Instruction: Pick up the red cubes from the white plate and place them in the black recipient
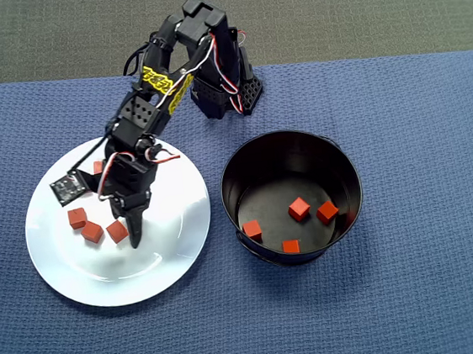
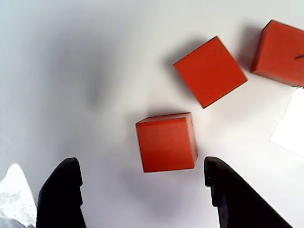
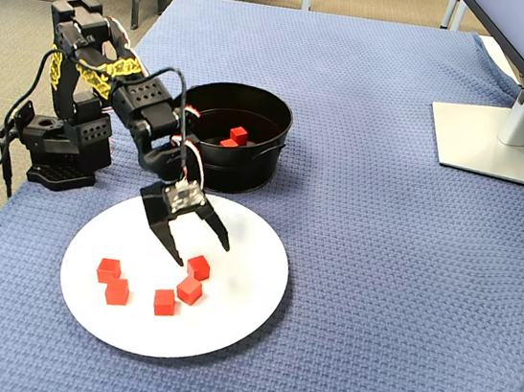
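The white plate (image 1: 164,256) (image 3: 244,295) (image 2: 71,71) lies on the blue cloth, with several red cubes on it. In the wrist view one cube (image 2: 166,142) sits just ahead of my open gripper (image 2: 141,166), nearer the right finger (image 2: 223,190); two more cubes (image 2: 210,71) (image 2: 280,52) lie beyond it. From the side my gripper (image 3: 201,254) hangs low over the plate, jaws spread either side of that cube (image 3: 198,267), touching nothing. In the overhead view the gripper (image 1: 130,229) is next to a cube (image 1: 117,232). The black recipient (image 1: 345,161) (image 3: 268,153) holds several cubes (image 1: 299,208).
The arm's base (image 3: 61,145) stands on the cloth behind the plate, beside the pot. A monitor stand (image 3: 492,139) sits at the far right in the fixed view. The pot's rim (image 1: 225,187) almost touches the plate's edge.
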You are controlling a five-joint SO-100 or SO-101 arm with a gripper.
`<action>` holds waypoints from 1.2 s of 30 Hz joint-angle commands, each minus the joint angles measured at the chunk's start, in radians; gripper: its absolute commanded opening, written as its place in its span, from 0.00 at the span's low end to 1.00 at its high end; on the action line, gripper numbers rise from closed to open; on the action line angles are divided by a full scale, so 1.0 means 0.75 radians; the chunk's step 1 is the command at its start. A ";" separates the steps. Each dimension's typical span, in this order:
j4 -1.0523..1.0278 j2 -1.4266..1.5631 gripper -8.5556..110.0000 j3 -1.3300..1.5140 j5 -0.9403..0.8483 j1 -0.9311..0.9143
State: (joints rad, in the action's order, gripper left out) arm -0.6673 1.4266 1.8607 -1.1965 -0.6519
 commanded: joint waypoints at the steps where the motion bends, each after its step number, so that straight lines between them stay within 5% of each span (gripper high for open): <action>1: 0.025 0.108 0.29 0.002 0.029 0.047; 33: 0.123 -0.082 0.25 -0.096 -0.029 -0.061; 35: 0.157 -0.084 0.07 -0.090 -0.008 -0.065; 36: 0.160 -0.084 0.07 -0.086 -0.027 -0.067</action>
State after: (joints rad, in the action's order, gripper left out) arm -0.5844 1.3591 1.8515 -1.2026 -0.6811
